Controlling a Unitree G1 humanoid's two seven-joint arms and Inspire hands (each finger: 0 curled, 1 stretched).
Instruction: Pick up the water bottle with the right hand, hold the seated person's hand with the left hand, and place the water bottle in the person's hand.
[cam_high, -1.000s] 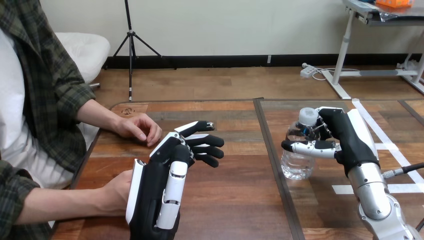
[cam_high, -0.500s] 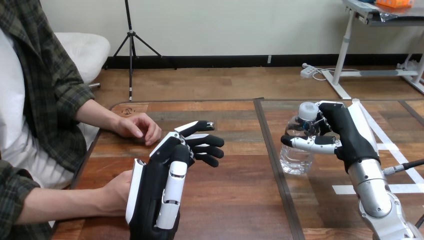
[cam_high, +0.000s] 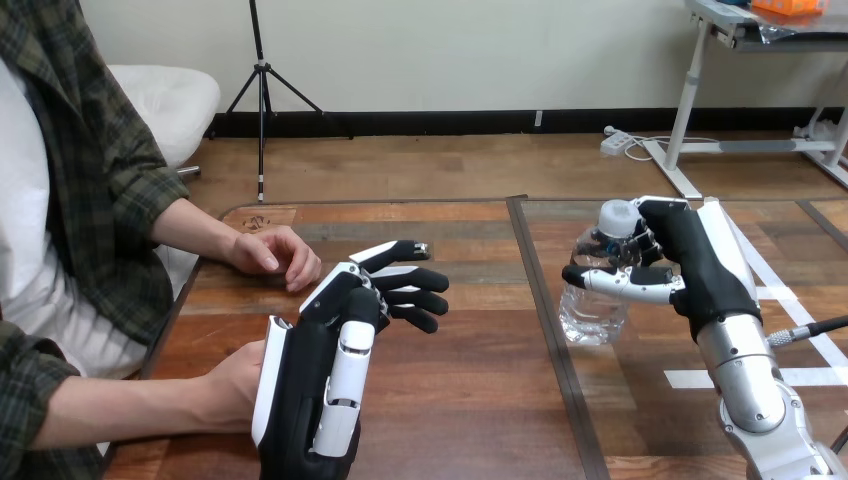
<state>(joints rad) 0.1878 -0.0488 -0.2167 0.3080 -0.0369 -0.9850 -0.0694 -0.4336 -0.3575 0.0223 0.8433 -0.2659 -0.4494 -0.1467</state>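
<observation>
Lifted slightly, water bottle (cam_high: 592, 312) sits clasped in right robot hand (cam_high: 700, 268) (upright).

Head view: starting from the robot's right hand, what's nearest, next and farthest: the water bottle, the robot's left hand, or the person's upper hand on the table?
1. Water bottle: held in the right hand itself, at the table's right.
2. Left hand: left of the table's middle.
3. Person's upper hand: resting on the table, far left.

Left hand (cam_high: 300, 395) and right hand (cam_high: 700, 270): black, white shells, black-and-white jointed fingers; right forearm (cam_high: 745, 385) silver, rounded.
</observation>
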